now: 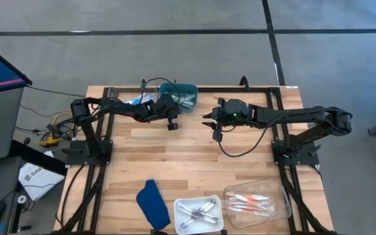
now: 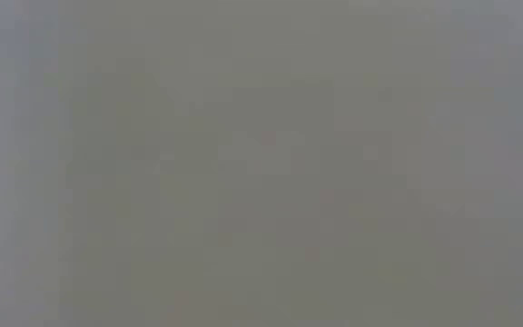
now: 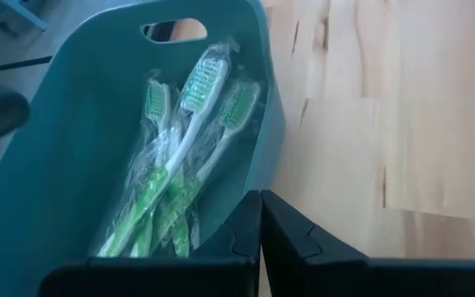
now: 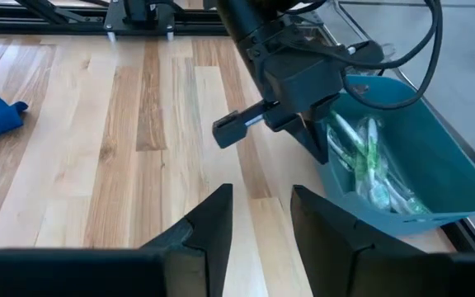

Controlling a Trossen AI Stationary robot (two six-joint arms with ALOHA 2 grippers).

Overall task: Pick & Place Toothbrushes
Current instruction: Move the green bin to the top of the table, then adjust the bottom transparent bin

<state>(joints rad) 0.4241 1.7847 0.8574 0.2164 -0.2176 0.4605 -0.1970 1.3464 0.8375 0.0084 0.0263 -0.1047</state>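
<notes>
A teal bin (image 1: 183,98) stands at the table's far edge, near the middle. In it lie several green toothbrushes (image 3: 180,157) in clear wrappers, also seen in the right wrist view (image 4: 369,165). My left gripper (image 3: 261,206) is shut with nothing between its fingers, slanting down at the bin's rim on the side toward the table's middle (image 4: 316,140). My right gripper (image 4: 262,210) hangs open and empty above the bare wood to the right of the bin (image 1: 207,121), pointing at it. The low view shows only grey. My left gripper's shut fingers (image 3: 246,223) stand right at the teal bin's rim (image 3: 272,140). Whether they touch it I cannot tell.
At the near edge stand a white tray (image 1: 178,205) with purple-grey toothbrushes and a clear tray (image 1: 282,196) with pink-orange ones. A dark blue flat piece (image 1: 152,201) lies to their left. Bare wood stretches between the arms and the trays.
</notes>
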